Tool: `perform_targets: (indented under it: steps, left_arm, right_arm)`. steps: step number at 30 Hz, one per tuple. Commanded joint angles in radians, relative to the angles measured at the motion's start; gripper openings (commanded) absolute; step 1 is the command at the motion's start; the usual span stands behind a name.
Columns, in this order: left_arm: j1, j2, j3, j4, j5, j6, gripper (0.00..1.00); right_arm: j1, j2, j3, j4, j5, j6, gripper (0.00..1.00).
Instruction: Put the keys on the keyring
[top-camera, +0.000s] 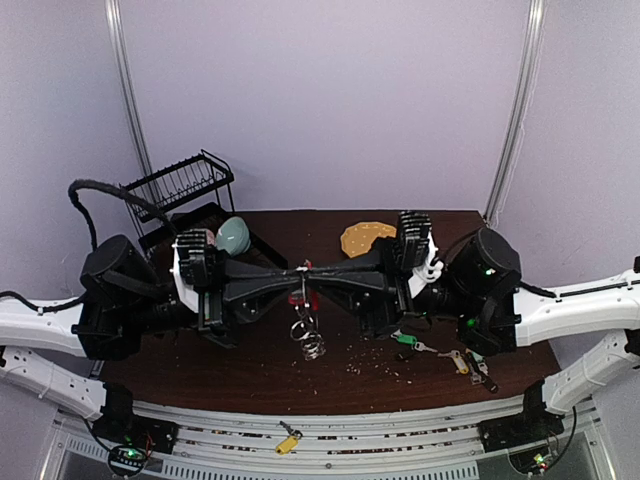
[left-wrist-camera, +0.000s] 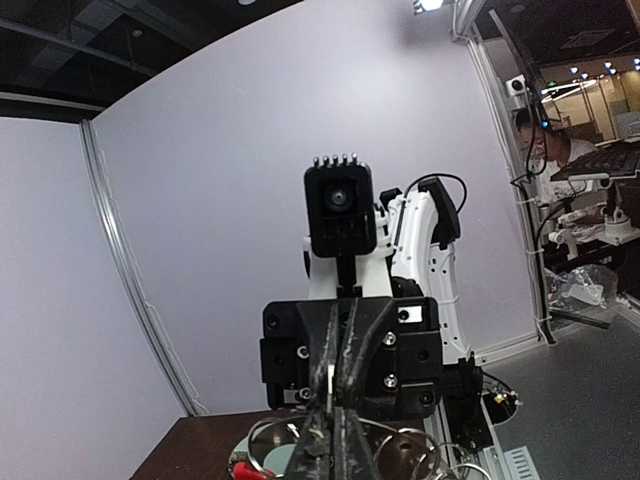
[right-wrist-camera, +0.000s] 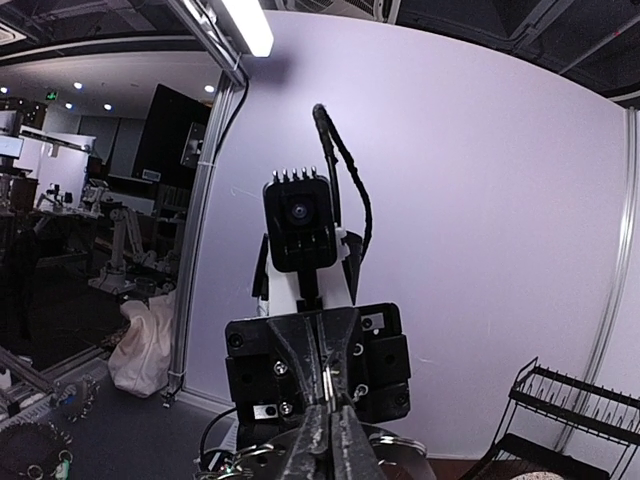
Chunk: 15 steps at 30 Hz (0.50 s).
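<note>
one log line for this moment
left end effector shut on red-and-dark keyring with silver loops; right end effector shut, tips meeting left; green-tagged silver key on table

There is one keyring (top-camera: 308, 340), one plate (top-camera: 365, 237) and one rack (top-camera: 180, 185). I count maybe four keys (top-camera: 404, 339) on the bench (top-camera: 250, 375).

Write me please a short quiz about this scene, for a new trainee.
1. True or false: the keyring lies flat on the table.
2. The green-tagged key lies: A) on the yellow plate; B) on the table near the right arm; C) in the dish rack.
3. What tag colour has the stray key on the front rail, off the table?
Key: 1 false, it hangs where the left gripper and the right gripper meet, both shut. 2 B. 3 yellow.
</note>
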Motion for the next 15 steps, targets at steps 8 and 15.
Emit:
perform_targets:
  steps: [8,15]
  left_arm:
    - [-0.005,-0.102,-0.005,-0.113,0.235,0.339,0.00]
    - [-0.005,-0.072,0.093,-0.321,0.298,0.381,0.00]
  right_arm:
    - [0.008,-0.117,0.121,-0.521,-0.158,-0.298,0.27]
    - [0.012,-0.137,0.245,-0.861,-0.181,-0.438,0.33]
